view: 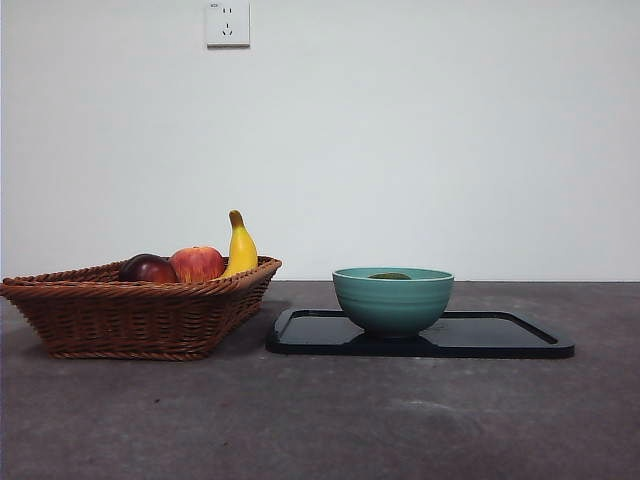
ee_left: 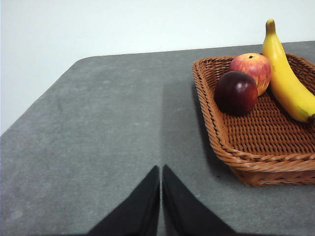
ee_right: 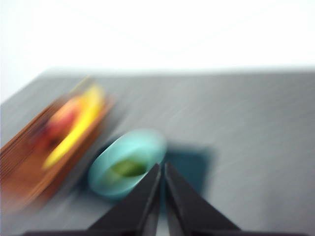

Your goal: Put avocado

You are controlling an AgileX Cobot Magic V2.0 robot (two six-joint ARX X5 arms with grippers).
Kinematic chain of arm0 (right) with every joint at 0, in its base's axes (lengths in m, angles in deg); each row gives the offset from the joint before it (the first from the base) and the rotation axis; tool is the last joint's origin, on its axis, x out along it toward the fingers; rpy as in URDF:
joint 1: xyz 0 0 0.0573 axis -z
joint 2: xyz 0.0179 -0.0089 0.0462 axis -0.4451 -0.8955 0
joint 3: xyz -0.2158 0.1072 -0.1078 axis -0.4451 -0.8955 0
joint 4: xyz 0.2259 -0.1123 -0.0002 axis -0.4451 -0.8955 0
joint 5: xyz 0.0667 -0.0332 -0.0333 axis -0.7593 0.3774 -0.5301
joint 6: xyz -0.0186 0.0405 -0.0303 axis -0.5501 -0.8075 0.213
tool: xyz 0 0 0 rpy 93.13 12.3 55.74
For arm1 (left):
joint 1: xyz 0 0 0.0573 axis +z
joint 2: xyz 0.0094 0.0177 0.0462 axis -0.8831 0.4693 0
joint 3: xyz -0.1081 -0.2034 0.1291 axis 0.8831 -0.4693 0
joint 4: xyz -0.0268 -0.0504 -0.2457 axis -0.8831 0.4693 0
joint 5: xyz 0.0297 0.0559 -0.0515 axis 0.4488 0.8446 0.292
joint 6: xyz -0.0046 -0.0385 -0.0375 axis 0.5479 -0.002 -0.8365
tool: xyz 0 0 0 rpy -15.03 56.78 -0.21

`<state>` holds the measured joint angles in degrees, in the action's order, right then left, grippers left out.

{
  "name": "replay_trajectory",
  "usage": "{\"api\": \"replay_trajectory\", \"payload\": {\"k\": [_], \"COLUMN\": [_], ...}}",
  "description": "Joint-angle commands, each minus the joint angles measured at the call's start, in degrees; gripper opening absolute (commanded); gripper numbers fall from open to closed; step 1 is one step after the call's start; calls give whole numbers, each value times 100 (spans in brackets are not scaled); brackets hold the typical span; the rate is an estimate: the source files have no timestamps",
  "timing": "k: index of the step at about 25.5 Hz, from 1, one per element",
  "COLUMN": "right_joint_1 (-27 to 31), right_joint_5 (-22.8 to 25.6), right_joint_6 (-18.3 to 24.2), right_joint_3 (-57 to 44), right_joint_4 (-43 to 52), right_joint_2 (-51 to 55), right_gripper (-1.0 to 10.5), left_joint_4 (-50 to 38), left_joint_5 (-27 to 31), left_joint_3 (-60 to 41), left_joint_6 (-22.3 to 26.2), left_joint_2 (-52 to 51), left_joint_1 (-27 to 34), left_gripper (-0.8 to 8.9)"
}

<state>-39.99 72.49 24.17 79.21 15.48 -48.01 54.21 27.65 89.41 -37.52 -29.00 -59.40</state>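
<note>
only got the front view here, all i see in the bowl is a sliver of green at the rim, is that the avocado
Observer: Looks so. The blurred right wrist view shows a green rounded thing, the avocado, lying inside the teal bowl.
Operator: where are the arms
Observer: The right gripper hangs above the table near the bowl, fingers shut, empty.
Operator: and the left
Observer: The left gripper hangs shut over bare table beside the basket.
</note>
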Motion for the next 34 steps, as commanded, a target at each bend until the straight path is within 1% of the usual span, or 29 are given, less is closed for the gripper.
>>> {"api": "replay_trajectory", "payload": {"k": [1, 3, 4, 8, 12, 15, 19, 25, 34], "right_joint_1": [763, 1207, 1316, 1386, 1386, 1386, 1386, 1386, 1375], "right_joint_5": [11, 28, 42, 52, 52, 52, 243, 315, 302], "right_joint_6": [223, 232, 234, 236, 214, 199, 256, 350, 330], "right_joint_3": [-817, -1711, -2094, -3128, -3823, -4074, -4070, -4070, -4065], "right_joint_4": [1027, 1784, 2068, 2706, 2997, 2944, 2616, 1818, 1980], "right_joint_2": [450, 942, 1150, 1753, 2210, 2369, 2369, 2367, 2369], "right_gripper": [6, 7, 7, 7, 7, 7, 7, 7, 7], "left_joint_4": [37, 35, 35, 35, 35, 35, 35, 35, 35], "left_joint_5": [11, 11, 11, 11, 11, 11, 11, 11, 11], "left_joint_3": [-120, -120, -120, -120, -120, -120, -120, -118, -118], "left_joint_6": [2, 2, 2, 2, 2, 2, 2, 2, 2], "left_joint_2": [-9, -9, -9, -9, -9, -9, -9, -9, -9], "left_joint_1": [15, 15, 15, 15, 15, 15, 15, 15, 15], "left_gripper": [8, 8, 8, 8, 8, 8, 8, 8, 8]}}
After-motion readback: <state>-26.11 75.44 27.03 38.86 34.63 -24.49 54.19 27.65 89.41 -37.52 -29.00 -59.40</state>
